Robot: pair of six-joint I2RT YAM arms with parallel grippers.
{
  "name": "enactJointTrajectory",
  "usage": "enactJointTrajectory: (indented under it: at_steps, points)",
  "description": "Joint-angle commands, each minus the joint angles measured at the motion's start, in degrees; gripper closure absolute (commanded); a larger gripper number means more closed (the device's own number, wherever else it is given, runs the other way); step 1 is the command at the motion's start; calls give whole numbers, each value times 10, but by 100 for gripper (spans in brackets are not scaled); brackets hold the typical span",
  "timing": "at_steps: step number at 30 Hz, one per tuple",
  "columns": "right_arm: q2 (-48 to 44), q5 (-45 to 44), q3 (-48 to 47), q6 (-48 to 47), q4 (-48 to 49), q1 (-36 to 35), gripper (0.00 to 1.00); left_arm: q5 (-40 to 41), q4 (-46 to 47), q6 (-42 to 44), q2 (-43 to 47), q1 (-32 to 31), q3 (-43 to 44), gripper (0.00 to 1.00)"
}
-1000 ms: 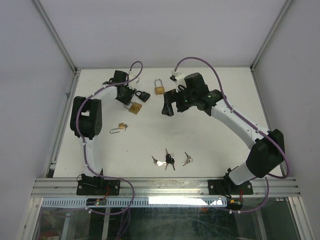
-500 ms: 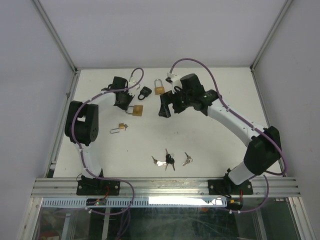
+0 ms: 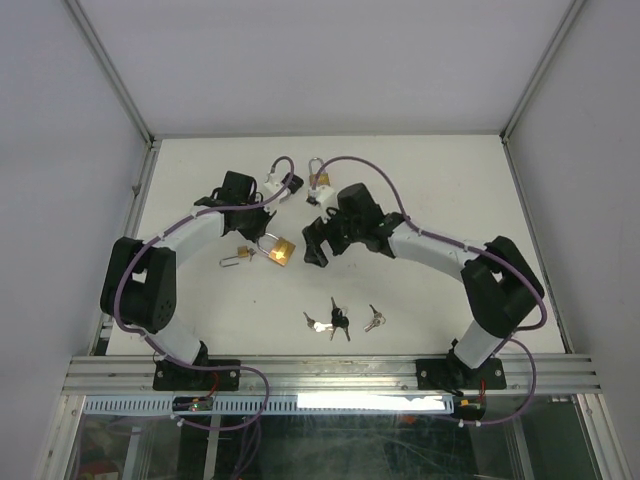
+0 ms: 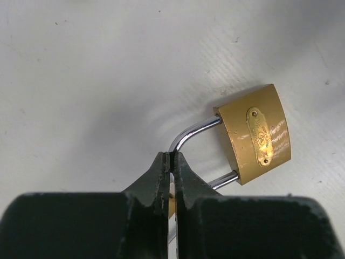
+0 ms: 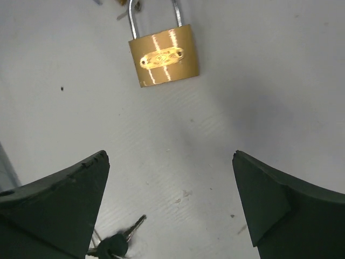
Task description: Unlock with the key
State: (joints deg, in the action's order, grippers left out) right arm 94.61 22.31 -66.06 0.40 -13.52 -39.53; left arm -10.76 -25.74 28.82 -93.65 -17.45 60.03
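Left claw [image 4: 170, 157] clamped on the padlock's [image 4: 257, 141] shackle [image 4: 186, 135]; right claw [image 5: 170, 156] spread wide, nothing held.
Both arms are bent inward over the table [image 3: 430, 180], with the padlock laid between the claws. Keys [image 3: 336, 320] are seen near the front edge from above; the pinch is shown only by the left wrist view.

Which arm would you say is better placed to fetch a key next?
Probably the right: the right claw is open and free, keys nearby; the left claw is shut on the padlock shackle.
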Motion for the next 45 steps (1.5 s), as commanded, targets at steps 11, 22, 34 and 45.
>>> enactJointTrajectory:
  at_steps: [11, 22, 34, 45]
  points:
    - [189, -162, -5, -145, 333, -127, 0, -21, 19, -61, -5, -11, 7, 100]
    - [271, -126, -192, -161, 9, -136, 4, -1, -35, -138, -22, 51, 101, 53]
    - [305, -164, -268, -153, -134, -136, 14, 28, -45, -167, -8, 122, 146, 8]
    - [304, -176, -302, -176, -165, -126, 9, 51, -36, -155, -30, 137, 143, 2]
